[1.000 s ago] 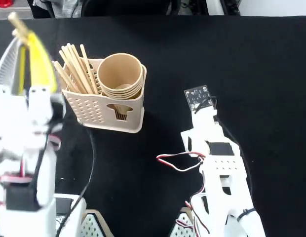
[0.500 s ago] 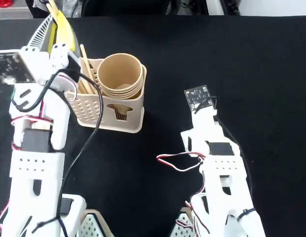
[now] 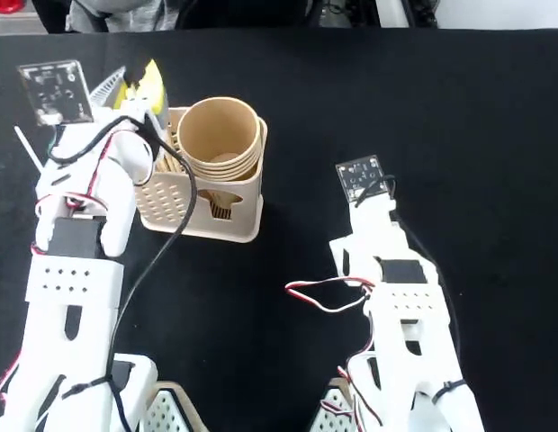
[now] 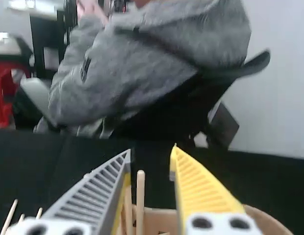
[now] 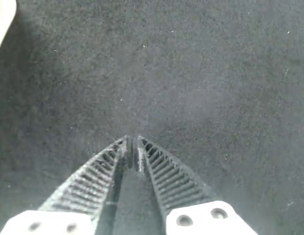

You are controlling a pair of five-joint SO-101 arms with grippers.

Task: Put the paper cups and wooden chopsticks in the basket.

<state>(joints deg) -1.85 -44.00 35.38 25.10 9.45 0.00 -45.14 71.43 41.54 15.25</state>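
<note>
Left claw [image 4: 151, 152] is apart, with one chopstick [image 4: 140, 196] upright in the gap and seemingly free of the yellow finger. It hangs over the basket [image 3: 198, 216], beside the nested cups [image 3: 219, 135]. Lift straight up so nothing drags out. The wrist view shows that gap; the high view places the basket. Right claw [image 5: 132, 143] is together, empty, over the table [image 5: 215, 73].

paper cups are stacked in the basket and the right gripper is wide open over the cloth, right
No. The paper cups are stacked in the basket, but the right gripper is shut, not open, over the cloth; the right wrist view shows this.
</note>
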